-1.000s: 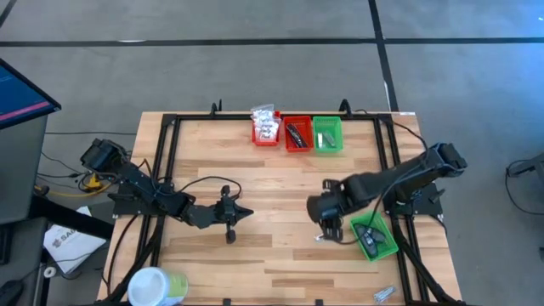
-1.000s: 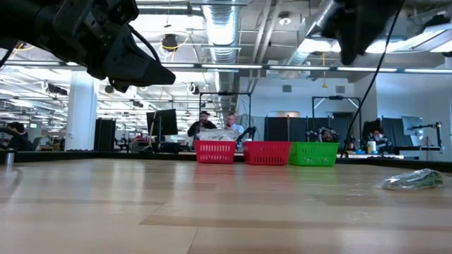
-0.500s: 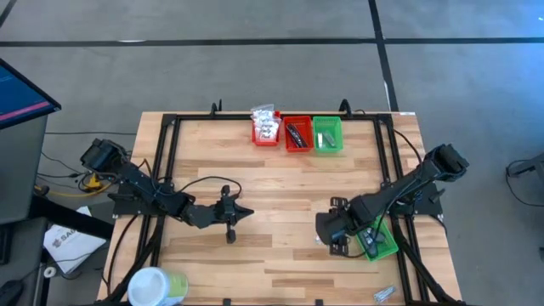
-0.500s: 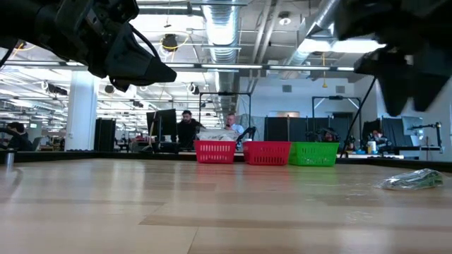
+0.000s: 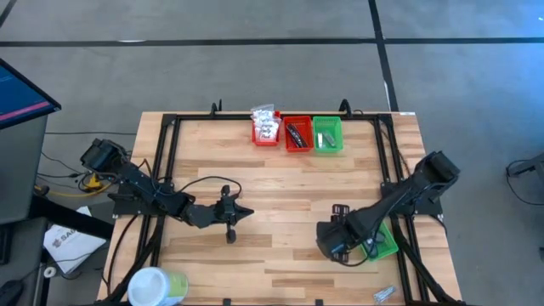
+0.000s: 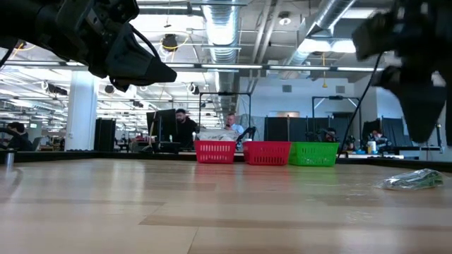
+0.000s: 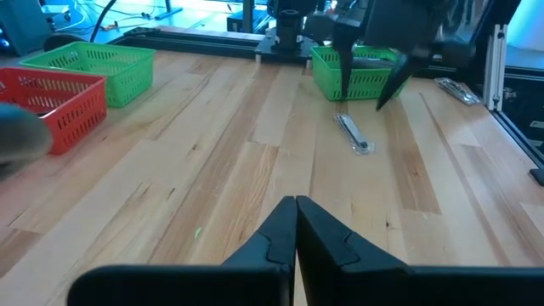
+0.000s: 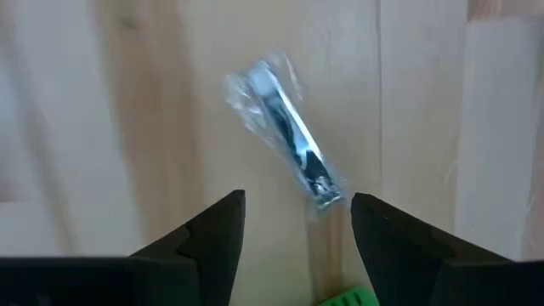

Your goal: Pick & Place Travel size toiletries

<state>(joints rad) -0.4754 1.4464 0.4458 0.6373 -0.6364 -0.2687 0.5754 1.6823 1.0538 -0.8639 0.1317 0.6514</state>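
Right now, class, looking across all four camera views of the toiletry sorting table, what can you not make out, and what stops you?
- Clear-wrapped packet: right wrist view, contents blurred by crinkled wrap.
- The same packet: high view, hidden under the right gripper.
- Near green bin: high view, contents covered by the right arm.
- Red bins' contents: low view, walls hide them.
- Packet at the near table edge: high view, too small to identify.

Two dark, jointed arms trailing black cables; matte black tapered fingers [image 8: 212, 242]
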